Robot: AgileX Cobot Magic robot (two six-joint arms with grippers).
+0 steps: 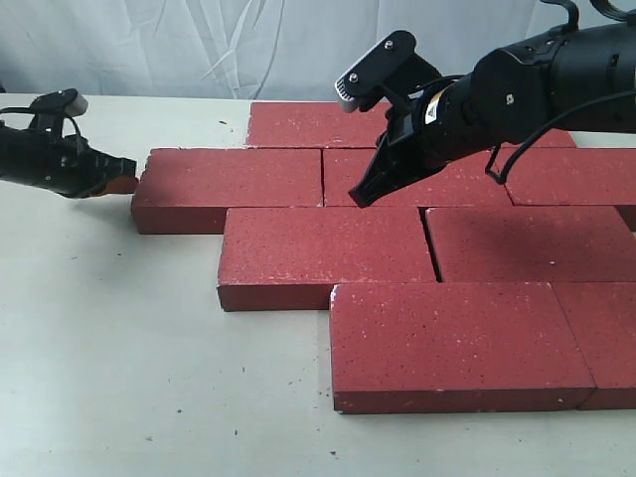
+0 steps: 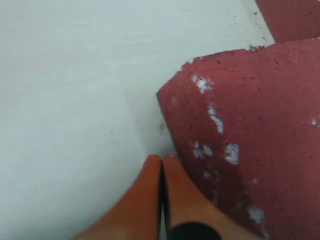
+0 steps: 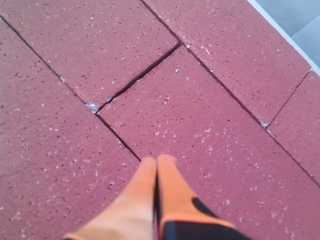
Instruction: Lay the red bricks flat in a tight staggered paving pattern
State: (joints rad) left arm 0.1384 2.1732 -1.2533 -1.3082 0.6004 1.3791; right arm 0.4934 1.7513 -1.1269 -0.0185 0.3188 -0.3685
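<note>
Above the red bricks point(image 1: 328, 248) hangs the right tool point(image 1: 361, 198) — jaws together.

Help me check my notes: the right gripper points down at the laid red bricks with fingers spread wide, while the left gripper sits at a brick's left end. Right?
Not quite: the right gripper has its fingers pressed together, not spread; the right wrist view shows it. It does point at the red bricks, and the left gripper sits at a brick's left end.
</note>
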